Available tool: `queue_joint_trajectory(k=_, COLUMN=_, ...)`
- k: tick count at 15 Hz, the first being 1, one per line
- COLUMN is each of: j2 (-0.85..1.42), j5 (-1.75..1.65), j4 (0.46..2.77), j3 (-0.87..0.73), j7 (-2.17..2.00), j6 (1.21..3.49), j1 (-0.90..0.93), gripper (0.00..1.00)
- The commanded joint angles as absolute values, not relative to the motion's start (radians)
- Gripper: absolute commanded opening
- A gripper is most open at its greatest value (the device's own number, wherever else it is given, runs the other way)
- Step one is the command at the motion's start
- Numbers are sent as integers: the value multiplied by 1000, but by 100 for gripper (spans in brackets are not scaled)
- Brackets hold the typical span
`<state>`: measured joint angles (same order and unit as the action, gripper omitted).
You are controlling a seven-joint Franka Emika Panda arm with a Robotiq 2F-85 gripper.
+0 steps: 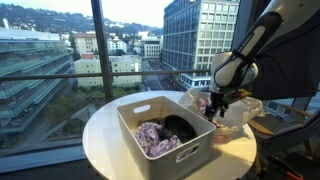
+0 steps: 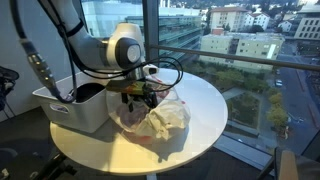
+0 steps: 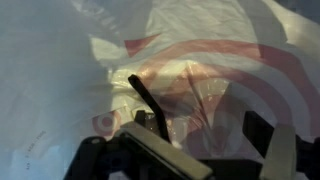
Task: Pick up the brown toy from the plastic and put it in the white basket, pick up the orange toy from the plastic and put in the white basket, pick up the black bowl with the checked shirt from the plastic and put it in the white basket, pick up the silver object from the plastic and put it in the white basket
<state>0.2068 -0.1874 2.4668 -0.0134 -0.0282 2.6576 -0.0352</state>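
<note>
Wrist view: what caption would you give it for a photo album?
Robot's open gripper hanging over crumpled white plastic printed with reddish curved bands, seen from its own wrist.

Probably a high-floor office. Its tall glass windows [image 1: 50,60] overlook grey city blocks [image 1: 197,35], beside a round white table [image 1: 100,135].

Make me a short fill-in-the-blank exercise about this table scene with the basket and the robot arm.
1. The white basket stands on a table whose shape is ____.
2. Inside the basket, beside the purplish cloth, lies a bowl coloured ____.
3. The gripper hangs over a crumpled bag made of ____, not over the basket.
Missing words: round; black; plastic.
</note>
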Motion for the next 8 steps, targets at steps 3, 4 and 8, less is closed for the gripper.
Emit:
queue_joint_trajectory(k=3, j2=363, j5=-192, j4=2324, j3=-57, j7=15, j6=2708, j1=-35, gripper=100)
queue_joint_trajectory(k=4, j2=390, j5=-185, j4=2295, j3=-58, j7=26, j6=2709, j1=-39, gripper=100)
queue_joint_trajectory(k=8, j2=476, j5=-174, j4=2186, j3=-59, j7=60, j6=2696, j1=-47, gripper=100)
